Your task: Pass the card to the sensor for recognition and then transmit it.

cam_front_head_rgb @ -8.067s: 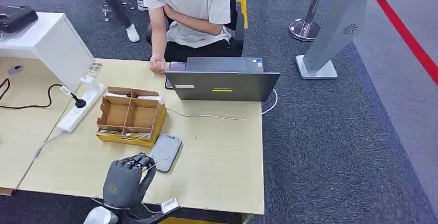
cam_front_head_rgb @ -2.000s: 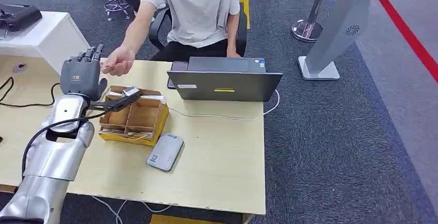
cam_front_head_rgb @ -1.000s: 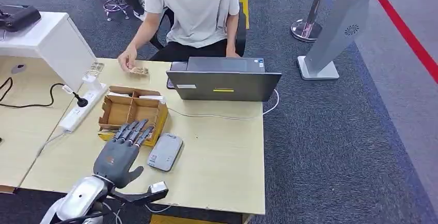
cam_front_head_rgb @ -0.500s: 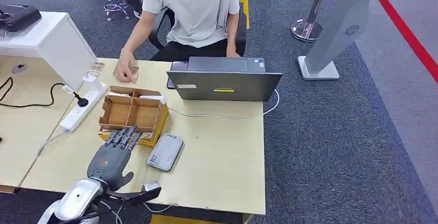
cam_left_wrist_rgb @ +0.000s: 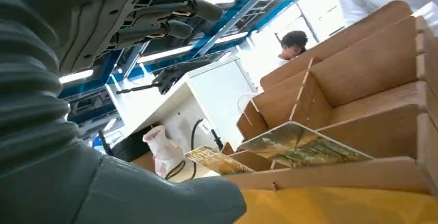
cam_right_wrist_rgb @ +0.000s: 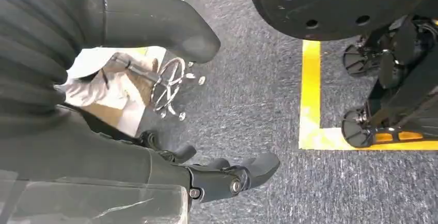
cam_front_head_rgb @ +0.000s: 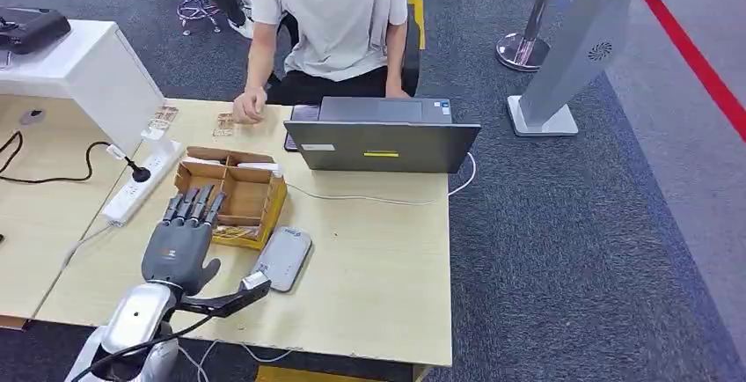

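The left robot hand (cam_front_head_rgb: 180,246) hovered low in the lower left of the head view, fingers spread and straight, holding nothing, its fingertips (cam_front_head_rgb: 192,203) reaching over the near left corner of the cardboard box (cam_front_head_rgb: 227,195). The box, divided into compartments, sat left of centre on the tabletop (cam_front_head_rgb: 369,268). In the left wrist view a card (cam_left_wrist_rgb: 302,145) with a printed picture leaned in the box's nearest compartment, with a second card (cam_left_wrist_rgb: 214,159) beside it toward the box's end. The grey sensor (cam_front_head_rgb: 282,259) lay flat just beside the box's near right corner, close to the robot hand's thumb side and well inside the front edge of the tabletop.

Right of the sensor the tabletop lay bare up to its right edge, where it dropped to dark carpet (cam_front_head_rgb: 598,241). A laptop (cam_front_head_rgb: 381,143) stood across the back, its cable (cam_front_head_rgb: 378,199) trailing over the surface behind the sensor. A power strip (cam_front_head_rgb: 139,183) lay at an angle left of the box. 2 more cards (cam_front_head_rgb: 162,119) (cam_front_head_rgb: 225,123) lay near the far edge, by a person's hand (cam_front_head_rgb: 249,106). A white cabinet (cam_front_head_rgb: 79,69) closed off the upper left.

The right robot hand (cam_right_wrist_rgb: 170,146) hung over the carpet, its fingers (cam_right_wrist_rgb: 243,171) open and extended, holding nothing.
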Robot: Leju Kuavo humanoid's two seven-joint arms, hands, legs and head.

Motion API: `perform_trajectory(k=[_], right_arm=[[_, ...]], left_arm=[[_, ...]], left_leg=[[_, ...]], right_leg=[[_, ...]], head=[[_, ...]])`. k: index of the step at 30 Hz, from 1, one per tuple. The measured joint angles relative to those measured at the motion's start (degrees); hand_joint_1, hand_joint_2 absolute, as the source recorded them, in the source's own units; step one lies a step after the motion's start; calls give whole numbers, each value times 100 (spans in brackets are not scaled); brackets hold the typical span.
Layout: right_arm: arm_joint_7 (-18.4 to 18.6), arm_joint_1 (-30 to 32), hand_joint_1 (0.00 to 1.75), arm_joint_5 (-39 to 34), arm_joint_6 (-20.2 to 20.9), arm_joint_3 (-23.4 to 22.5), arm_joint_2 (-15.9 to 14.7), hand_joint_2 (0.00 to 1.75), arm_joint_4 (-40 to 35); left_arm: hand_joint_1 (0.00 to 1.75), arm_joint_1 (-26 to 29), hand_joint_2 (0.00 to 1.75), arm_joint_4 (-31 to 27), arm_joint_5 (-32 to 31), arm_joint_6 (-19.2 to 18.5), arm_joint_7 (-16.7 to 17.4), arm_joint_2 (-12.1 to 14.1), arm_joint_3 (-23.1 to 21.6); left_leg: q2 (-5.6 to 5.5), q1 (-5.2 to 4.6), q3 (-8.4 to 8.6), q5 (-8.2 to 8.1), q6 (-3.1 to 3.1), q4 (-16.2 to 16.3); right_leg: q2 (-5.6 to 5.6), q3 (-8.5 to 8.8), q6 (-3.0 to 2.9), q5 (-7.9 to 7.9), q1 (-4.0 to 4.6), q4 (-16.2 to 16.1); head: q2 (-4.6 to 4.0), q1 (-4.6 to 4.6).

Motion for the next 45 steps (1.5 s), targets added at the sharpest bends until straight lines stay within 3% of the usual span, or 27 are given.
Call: perform_trajectory(k=[4, 12, 30, 31, 40, 45], right_arm=[[-48, -31, 0, 177, 66, 2, 0, 175, -61], [-92, -66, 0, 345, 118, 2, 2, 175, -144], [-83, -80, 0, 282, 133, 0, 0, 175, -177], [-83, -79, 0, 282, 133, 0, 2, 175, -177], [-83, -79, 0, 275, 146, 0, 2, 175, -179], [-83, -78, 0, 275, 149, -2, 2, 175, -179]], left_arm=[[0, -327, 175, 369, -2, -18, 247, -24, -2], [0, -697, 175, 933, -17, -120, 426, -90, -2], [0, -772, 175, 1285, -17, -66, 352, -96, -2], [175, -772, 175, 1285, -17, -46, 343, -96, -2], [175, -761, 175, 1326, -17, 236, -83, -142, -2], [175, -759, 175, 1331, -17, 275, -125, -151, -2]], left_leg=[[2, 0, 1, 1, -1, 0], [2, -1, 0, 1, -1, 0], [2, 0, 0, 1, 0, 0], [2, 0, 0, 1, -1, 0], [1, 0, 0, 1, -1, 0], [1, 0, 0, 1, -1, 0]], right_leg=[[1, 0, 0, 1, 0, 1], [3, 0, 0, 1, 0, 1], [3, 0, 0, 1, 0, 1], [3, 0, 0, 1, 0, 1], [3, 0, 0, 1, 0, 1], [2, 0, 0, 1, 0, 1]], head=[[0, -2], [0, 0], [0, -2], [0, -2], [0, -2], [0, -2]])
